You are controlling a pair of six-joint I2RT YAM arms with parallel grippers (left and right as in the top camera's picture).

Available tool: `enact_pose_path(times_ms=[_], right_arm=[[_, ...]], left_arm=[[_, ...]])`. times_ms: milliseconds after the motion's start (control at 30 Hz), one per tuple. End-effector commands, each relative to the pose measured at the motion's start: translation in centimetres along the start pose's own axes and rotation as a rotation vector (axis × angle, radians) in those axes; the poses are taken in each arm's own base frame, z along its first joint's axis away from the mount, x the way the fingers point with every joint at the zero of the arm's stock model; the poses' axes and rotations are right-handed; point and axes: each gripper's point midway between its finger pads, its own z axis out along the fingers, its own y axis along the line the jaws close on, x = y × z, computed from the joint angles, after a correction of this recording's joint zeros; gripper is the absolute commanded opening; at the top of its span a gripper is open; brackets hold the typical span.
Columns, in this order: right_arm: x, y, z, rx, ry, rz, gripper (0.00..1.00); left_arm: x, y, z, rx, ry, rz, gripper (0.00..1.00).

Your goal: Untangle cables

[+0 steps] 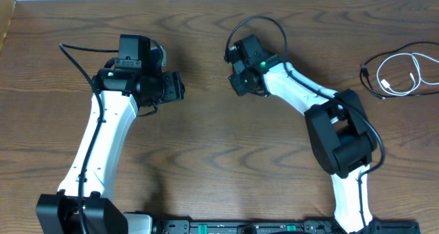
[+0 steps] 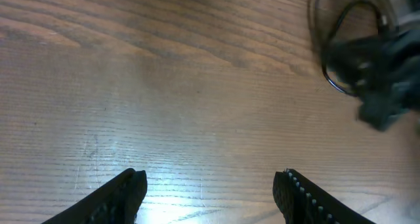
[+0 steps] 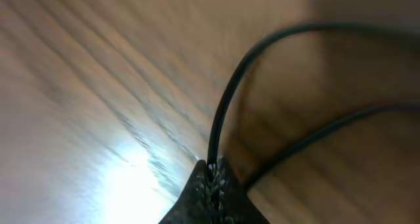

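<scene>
Held cable: a thin black flexible cable (image 3: 225, 112) is pinched between the shut fingertips of the right gripper (image 3: 213, 181); it rises from the pinch and bends away to the right.
Second strand: another thin black run (image 3: 315, 137) is seen just beside the pinch, low over the wood. Whether it belongs to the same cable cannot be told from the blurred wrist view.
Cable loop: from overhead, a black arc (image 1: 271, 20) is seen standing out past the right gripper (image 1: 234, 58), near the middle of the table's far half.
Other cables: a thin white cord (image 1: 398, 55) and a thin black cord (image 1: 367, 75) are laid in loose loops, overlapping, at the far right edge of the table and well apart from both grippers.
Right gripper: it is closed tight on the thin black cable, with no gap visible between the pads.
Left gripper: the left gripper (image 2: 210, 188) is held fairly wide over bare wood, and nothing is seen between its dark ribbed fingers (image 2: 298, 196). From overhead it (image 1: 180, 86) is turned towards the right gripper, and the two are kept apart.
Surface: everything is set on a brown wood-grain table (image 1: 206, 158).
</scene>
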Motion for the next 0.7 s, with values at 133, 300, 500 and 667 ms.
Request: enact_pose_path(times_ms=[133,300,500,667], right_arm=[[-14.6,2.9,-20.1,-0.177,-0.51,-0.065,0.01],[-16.1,4.5,-27.5,-0.196,-0.644,-0.115,0.01],[-16.2,5.3,-30.6,-0.199,-0.699,-0.137,0.01],[-15.5,3.5,-28.7,-0.12,-0.64,-0.088,0.02]], left_arm=[[0.1,0.1,0.2,0.003,0.004,-0.022,0.67],[-1.1,-2.3,0.0,0.134,-0.034,-0.004,0.67],[-2.6,-4.8,-0.6,0.272,-0.086,0.021,0.67],[-2.0,-3.6,-0.2,0.205,-0.066,0.004,0.67]])
